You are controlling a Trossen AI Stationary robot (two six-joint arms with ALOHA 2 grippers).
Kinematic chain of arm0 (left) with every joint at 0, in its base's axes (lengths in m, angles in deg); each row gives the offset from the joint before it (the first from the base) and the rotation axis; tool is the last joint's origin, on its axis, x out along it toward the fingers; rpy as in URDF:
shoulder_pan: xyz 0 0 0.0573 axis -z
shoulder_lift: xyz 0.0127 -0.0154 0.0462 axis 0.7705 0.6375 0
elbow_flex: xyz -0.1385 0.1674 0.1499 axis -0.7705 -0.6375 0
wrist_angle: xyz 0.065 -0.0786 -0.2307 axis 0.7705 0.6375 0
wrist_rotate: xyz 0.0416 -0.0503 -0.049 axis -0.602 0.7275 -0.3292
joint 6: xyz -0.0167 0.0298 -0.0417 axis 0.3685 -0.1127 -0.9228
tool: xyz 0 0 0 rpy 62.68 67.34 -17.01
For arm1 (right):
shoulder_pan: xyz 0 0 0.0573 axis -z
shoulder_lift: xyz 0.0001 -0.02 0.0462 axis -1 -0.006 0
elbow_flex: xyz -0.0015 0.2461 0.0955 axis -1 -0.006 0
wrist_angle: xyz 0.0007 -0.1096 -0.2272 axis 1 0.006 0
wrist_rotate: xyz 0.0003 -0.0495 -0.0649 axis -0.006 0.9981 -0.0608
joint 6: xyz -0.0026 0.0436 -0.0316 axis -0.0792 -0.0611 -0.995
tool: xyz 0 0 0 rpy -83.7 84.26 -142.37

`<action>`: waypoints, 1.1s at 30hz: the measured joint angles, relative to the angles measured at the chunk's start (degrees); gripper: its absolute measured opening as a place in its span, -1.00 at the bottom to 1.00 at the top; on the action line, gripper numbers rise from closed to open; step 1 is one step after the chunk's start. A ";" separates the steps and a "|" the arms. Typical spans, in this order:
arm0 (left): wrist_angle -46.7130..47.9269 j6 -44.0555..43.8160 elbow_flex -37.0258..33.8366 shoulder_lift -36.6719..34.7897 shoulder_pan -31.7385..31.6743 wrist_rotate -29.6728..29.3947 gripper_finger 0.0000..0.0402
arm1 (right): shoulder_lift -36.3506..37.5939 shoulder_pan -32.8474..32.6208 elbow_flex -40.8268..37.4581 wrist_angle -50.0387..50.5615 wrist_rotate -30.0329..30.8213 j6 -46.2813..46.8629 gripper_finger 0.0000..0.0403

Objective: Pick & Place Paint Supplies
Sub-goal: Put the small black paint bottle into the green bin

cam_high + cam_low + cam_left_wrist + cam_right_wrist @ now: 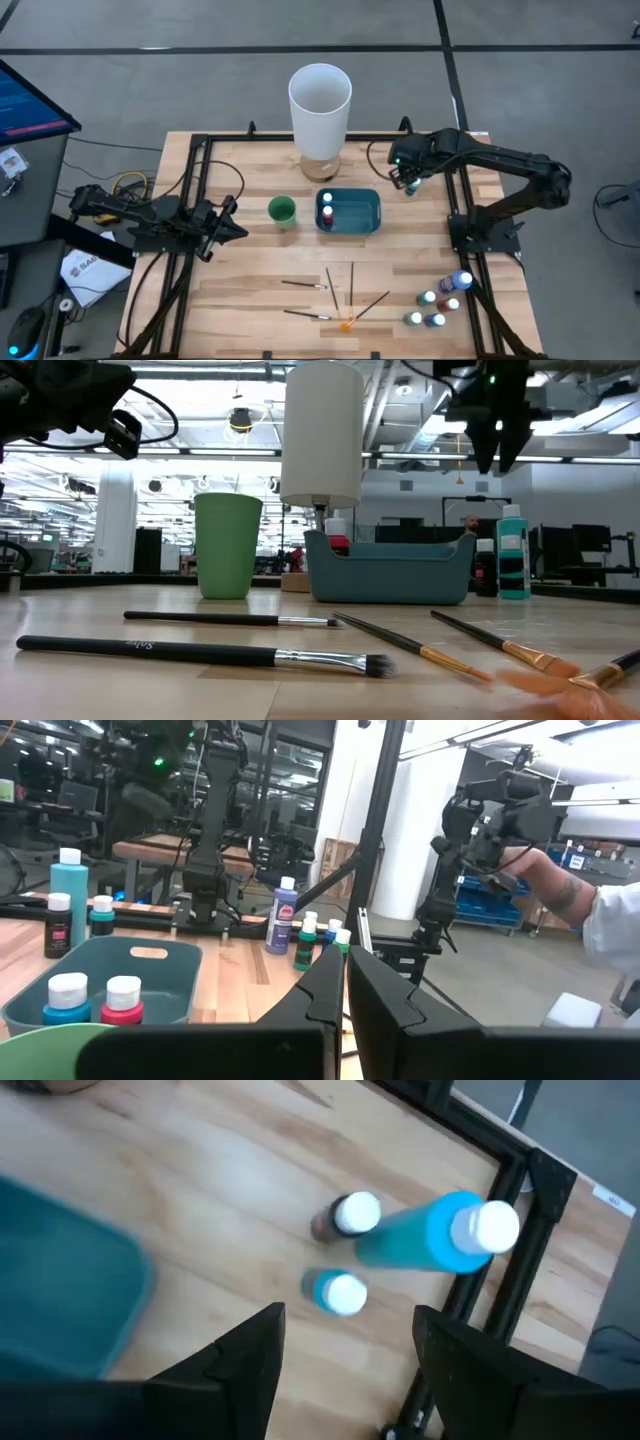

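Observation:
A teal bin (362, 213) stands mid-table and holds a blue bottle (68, 1000) and a red bottle (122, 1000), both upright. My right gripper (348, 1320) hangs open above three upright bottles right of the bin: a tall cyan one (440, 1232), a small dark one (352, 1214) and a small blue one (342, 1293). It points down and touches none of them. Several more bottles (440, 300) stand at the near right. Several dark-handled brushes (335, 295) lie flat near the front, three orange-tipped (347, 322). My left gripper (238, 230) waits shut at the left.
A tall white cylinder (320, 108) stands behind the bin and a green cup (282, 210) just to its left. Black frame rails (462, 215) run along both sides of the table. A person's arm (560, 890) shows beyond the table.

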 joint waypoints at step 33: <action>-1.12 0.01 0.02 0.00 0.01 -0.02 -0.96 | -10.19 22.61 -3.14 -15.20 -18.31 -49.97 0.07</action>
